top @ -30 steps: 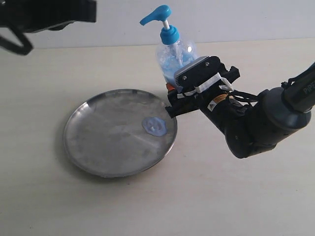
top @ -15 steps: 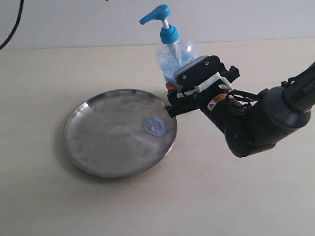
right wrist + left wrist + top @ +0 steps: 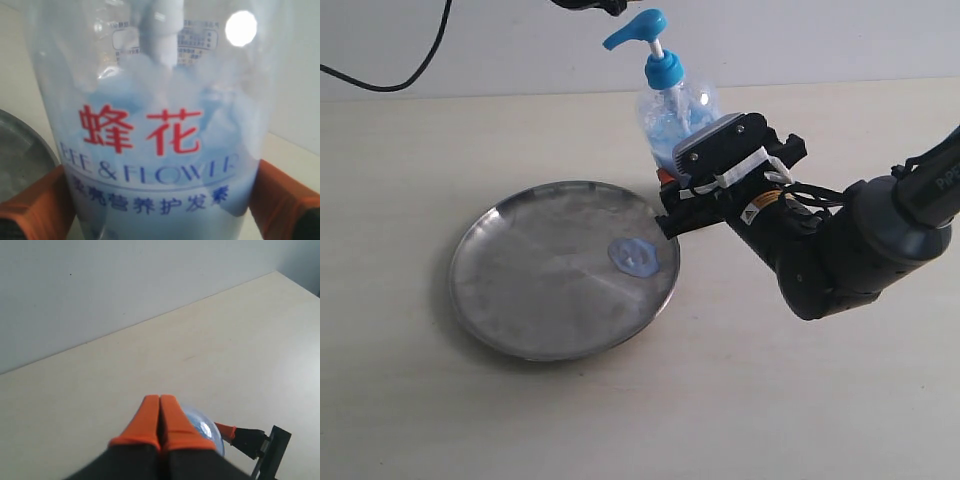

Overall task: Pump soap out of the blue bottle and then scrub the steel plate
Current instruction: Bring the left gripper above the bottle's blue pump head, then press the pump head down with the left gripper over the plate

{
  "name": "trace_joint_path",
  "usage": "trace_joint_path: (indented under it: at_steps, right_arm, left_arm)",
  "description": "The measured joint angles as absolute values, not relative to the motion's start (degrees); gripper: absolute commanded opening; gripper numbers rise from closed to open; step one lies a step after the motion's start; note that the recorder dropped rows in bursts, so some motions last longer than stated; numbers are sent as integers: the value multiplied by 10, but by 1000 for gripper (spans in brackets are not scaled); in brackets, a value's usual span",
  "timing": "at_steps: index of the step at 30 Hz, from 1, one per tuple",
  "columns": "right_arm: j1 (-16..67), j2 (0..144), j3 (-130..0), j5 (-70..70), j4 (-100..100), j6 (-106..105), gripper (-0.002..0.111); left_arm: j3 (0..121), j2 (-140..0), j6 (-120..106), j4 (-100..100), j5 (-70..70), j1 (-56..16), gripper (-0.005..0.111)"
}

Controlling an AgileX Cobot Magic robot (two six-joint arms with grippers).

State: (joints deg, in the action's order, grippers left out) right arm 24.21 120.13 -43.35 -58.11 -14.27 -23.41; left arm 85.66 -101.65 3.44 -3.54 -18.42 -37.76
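The blue bottle stands upright just behind the steel plate's right rim, its pump head raised. My right gripper is shut on the bottle's lower body, with an orange finger against each side of the bottle. A pale blue blob of soap lies on the plate near its right edge. My left gripper is shut with nothing in it, high above the bottle's shoulder. Only a dark sliver of the left gripper shows at the exterior view's top edge, beside the pump head.
A black cable hangs in at the upper left of the exterior view. The pale table runs back to a white wall behind the bottle. The right arm's dark body lies over the table to the plate's right.
The left arm has risen out of the upper left corner and shifted right along the top edge. Bottle, plate, soap and right gripper have stayed put.
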Motion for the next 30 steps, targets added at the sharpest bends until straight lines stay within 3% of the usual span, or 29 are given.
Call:
trace_joint_path:
  at_steps: [30]
  right_arm:
    - [242,1201,-433,-581,-142,-230,0]
  left_arm:
    - [861,-1031,21,-35,-195,-378,0]
